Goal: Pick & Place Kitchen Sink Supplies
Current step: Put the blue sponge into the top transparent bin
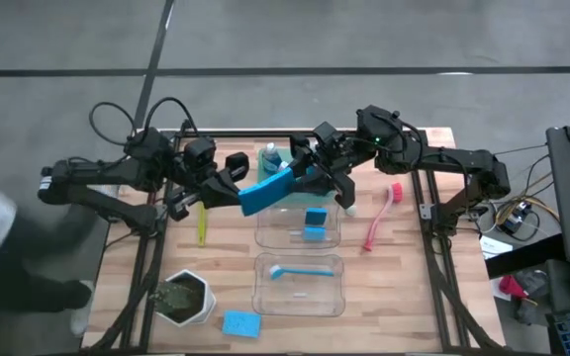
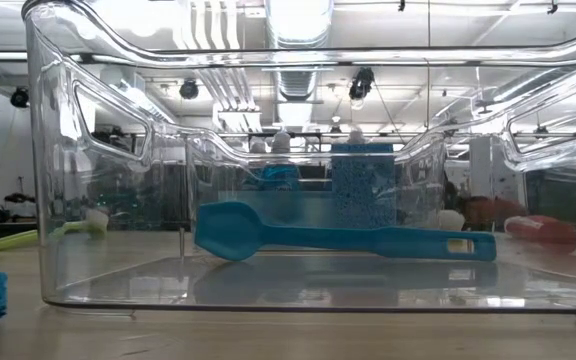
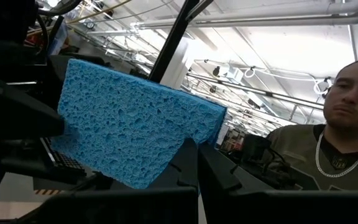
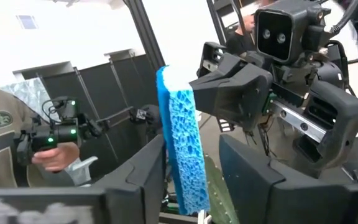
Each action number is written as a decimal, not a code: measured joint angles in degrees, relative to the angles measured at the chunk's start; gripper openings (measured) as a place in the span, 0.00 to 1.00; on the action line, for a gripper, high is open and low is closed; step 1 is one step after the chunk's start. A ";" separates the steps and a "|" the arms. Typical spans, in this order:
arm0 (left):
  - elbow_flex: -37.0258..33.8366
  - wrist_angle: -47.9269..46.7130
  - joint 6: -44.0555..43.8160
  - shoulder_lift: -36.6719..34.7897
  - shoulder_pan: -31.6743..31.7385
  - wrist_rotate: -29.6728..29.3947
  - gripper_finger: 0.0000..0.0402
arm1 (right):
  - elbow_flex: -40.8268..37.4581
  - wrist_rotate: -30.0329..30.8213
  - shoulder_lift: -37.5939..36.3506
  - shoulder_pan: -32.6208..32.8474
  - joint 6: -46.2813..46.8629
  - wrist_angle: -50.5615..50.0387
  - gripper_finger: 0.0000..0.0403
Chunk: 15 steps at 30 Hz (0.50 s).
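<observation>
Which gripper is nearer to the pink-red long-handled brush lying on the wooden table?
The right gripper: it is at the raised blue sponge, left of the pink-red brush. The left gripper holds that sponge from farther left.

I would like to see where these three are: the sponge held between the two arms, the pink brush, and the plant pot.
held sponge (image 1: 265, 191): high view, middle of its blue face.
pink brush (image 1: 378, 220): high view, middle of its handle.
plant pot (image 1: 206, 303): high view, white rim.
</observation>
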 joint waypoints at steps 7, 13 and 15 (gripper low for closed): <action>0.00 -0.02 -2.26 -0.04 0.02 -2.08 0.00 | 0.00 -0.49 0.00 0.00 0.10 0.00 0.24; 0.00 -1.75 -2.98 -0.39 0.09 -2.99 0.00 | 0.00 -1.71 -0.02 -0.04 0.13 -0.08 0.16; 0.00 -2.76 -3.36 -0.80 0.13 -3.50 0.01 | 0.00 -1.92 -0.19 -0.04 0.13 -0.11 0.15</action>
